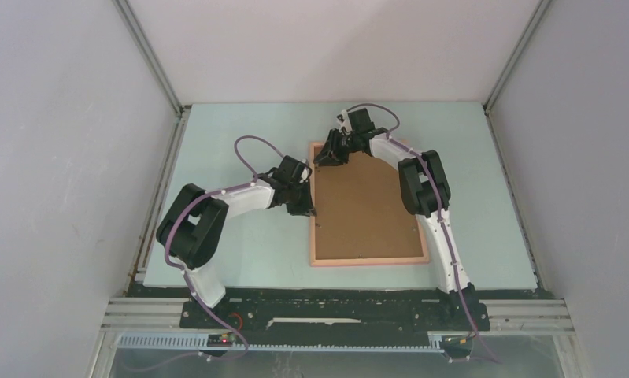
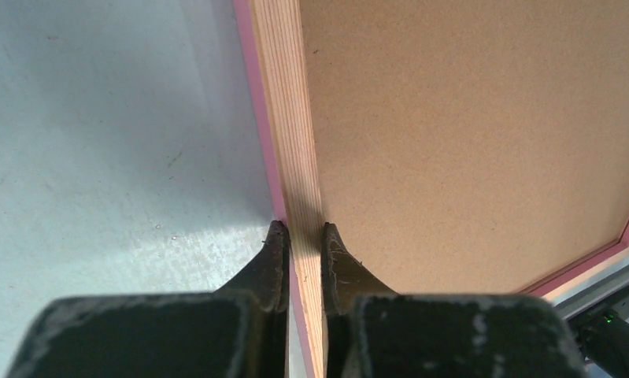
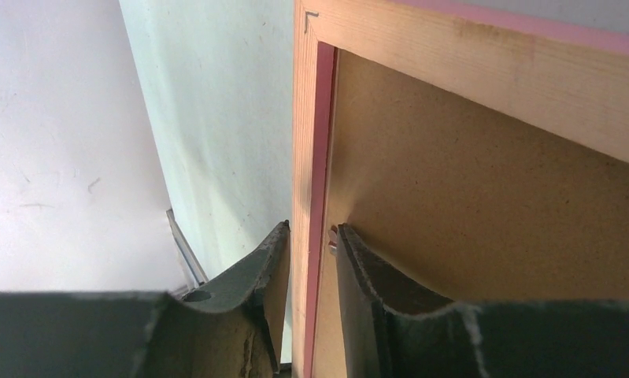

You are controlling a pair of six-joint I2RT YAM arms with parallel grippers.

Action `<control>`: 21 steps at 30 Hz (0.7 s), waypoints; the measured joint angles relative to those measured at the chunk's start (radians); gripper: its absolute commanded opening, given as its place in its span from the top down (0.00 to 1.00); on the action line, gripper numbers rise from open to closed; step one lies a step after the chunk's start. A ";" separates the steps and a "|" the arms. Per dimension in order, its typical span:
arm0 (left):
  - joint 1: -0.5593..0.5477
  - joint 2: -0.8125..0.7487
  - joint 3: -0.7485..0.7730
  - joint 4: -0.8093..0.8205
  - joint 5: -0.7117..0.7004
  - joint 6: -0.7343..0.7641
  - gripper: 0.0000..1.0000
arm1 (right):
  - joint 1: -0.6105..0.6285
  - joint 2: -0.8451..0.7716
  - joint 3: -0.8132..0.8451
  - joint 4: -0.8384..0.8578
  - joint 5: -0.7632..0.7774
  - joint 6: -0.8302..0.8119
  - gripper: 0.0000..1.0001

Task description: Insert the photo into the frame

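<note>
- Rails of the frame are lying flat on the table, showing bare pale wood on top with a salmon-pink edge peeking out along their sides.
- A brown backing board is sitting inside the frame, filling the opening between the rails.
- The left pincer is reaching down onto the frame's left long rail, about midway along it.
- In the left wrist view, the left pincer is closed on the rail. One fingertip is pressing on the outer face of the frame rail and the other on its inner face, so it is gripping the rail.
- The backing board is stretching away to the right of those fingers, and the table to their left.
- The right pincer is hanging over the same rail beyond the left pincer, at the frame's far-left corner.
- In the right wrist view, the right pincer is straddling that rail of the frame with its fingers only a little apart. A sliver of gap seems to be showing beside the wood, so I cannot tell whether it is squeezing.
- A small metallic bit is showing right at its inner fingertip, too small to identify.
- Just ahead of the right pincer, the rail is meeting the far rail at the corner joint. The backing board is lying to the right of the fingers and the table to their left, with a white wall rising farther left.
</note>
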 measured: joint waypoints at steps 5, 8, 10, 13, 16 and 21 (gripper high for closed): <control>0.001 0.000 0.000 0.000 0.002 0.000 1.00 | 0.004 0.002 -0.002 -0.008 -0.025 -0.009 0.65; 0.002 0.000 0.000 0.000 0.004 0.001 1.00 | 0.006 0.002 -0.017 0.010 -0.053 -0.024 0.65; 0.002 0.000 0.000 0.000 0.005 0.001 1.00 | 0.005 0.002 -0.021 0.021 -0.073 -0.034 0.65; 0.004 0.000 0.000 0.000 0.007 0.004 1.00 | 0.005 0.008 -0.008 0.012 -0.091 -0.064 0.65; 0.004 0.000 0.000 0.000 0.007 0.007 1.00 | 0.005 0.029 0.023 -0.006 -0.126 -0.104 0.65; 0.005 0.001 0.000 0.001 0.012 0.008 1.00 | 0.006 0.081 0.121 -0.080 -0.186 -0.198 0.65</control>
